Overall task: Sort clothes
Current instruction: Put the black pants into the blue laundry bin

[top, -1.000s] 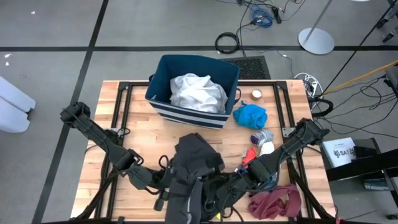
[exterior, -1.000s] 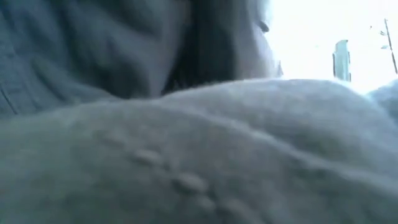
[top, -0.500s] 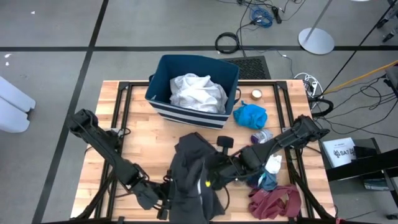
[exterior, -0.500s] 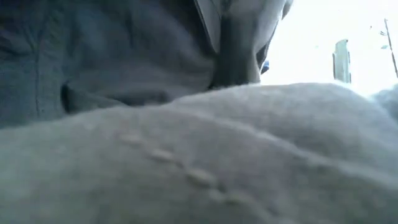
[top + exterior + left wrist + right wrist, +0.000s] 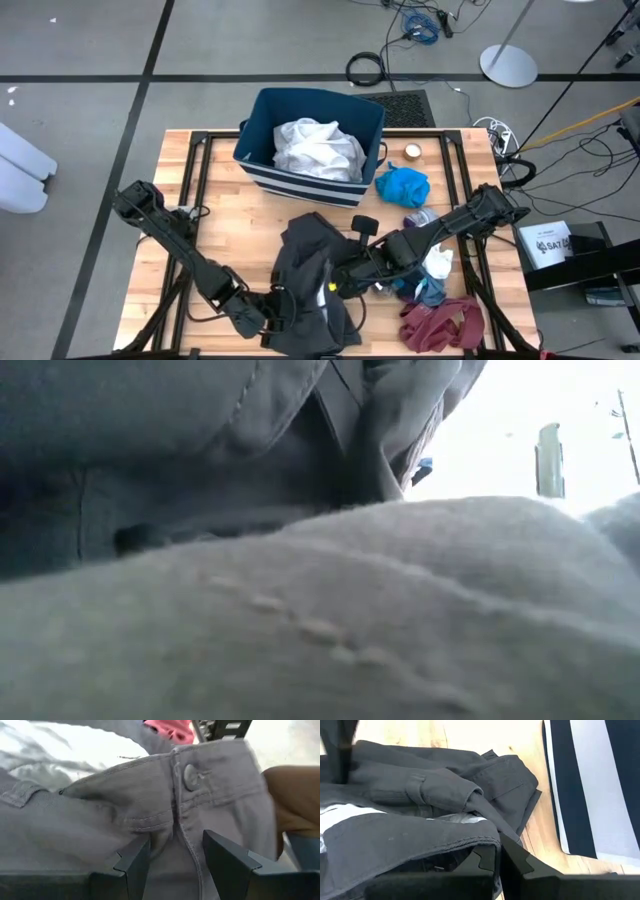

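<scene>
Both grippers meet at the dark grey trousers (image 5: 308, 280) before the bin (image 5: 262, 130): left gripper (image 5: 175, 855) straddles the waistband, right gripper (image 5: 497, 857) pinches fabric.

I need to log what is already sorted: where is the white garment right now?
In the high view the white garment lies bunched inside the striped blue bin at the table's far edge, with the bright blue top beside the bin on the right.

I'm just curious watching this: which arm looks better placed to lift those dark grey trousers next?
Probably the right. The left gripper has its fingers open around the dark grey trousers at the waistband, while the right gripper is shut on the fabric.
</scene>
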You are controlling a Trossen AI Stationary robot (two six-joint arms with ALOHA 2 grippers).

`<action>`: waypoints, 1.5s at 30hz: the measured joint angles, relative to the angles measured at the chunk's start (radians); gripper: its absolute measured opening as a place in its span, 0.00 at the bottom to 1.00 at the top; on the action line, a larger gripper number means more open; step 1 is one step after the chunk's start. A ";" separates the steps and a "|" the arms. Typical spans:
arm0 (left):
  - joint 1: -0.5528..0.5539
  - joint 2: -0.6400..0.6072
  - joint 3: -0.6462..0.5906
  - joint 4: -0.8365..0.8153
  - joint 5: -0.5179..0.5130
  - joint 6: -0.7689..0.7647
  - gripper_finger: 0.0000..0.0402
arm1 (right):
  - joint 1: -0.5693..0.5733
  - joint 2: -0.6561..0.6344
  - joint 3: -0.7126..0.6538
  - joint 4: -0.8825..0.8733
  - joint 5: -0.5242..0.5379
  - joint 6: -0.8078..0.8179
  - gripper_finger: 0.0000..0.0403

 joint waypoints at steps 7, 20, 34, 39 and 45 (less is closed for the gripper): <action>0.045 0.044 0.000 -0.031 -0.015 -0.046 0.48 | -0.006 0.000 -0.001 0.028 0.006 0.009 0.00; 0.094 0.060 0.000 -0.004 -0.048 0.021 0.02 | -0.003 0.000 -0.001 0.071 0.006 -0.034 0.00; -0.019 -0.161 0.074 -0.108 -0.230 0.183 0.00 | 0.087 0.000 -0.001 0.020 0.000 -0.112 0.04; -0.051 -0.238 0.073 -0.213 -0.266 0.180 0.00 | 0.129 0.000 -0.001 0.137 0.004 -0.239 0.11; -0.069 -0.289 0.073 -0.290 -0.308 0.180 0.00 | 0.157 0.000 -0.001 0.257 0.005 -0.376 0.24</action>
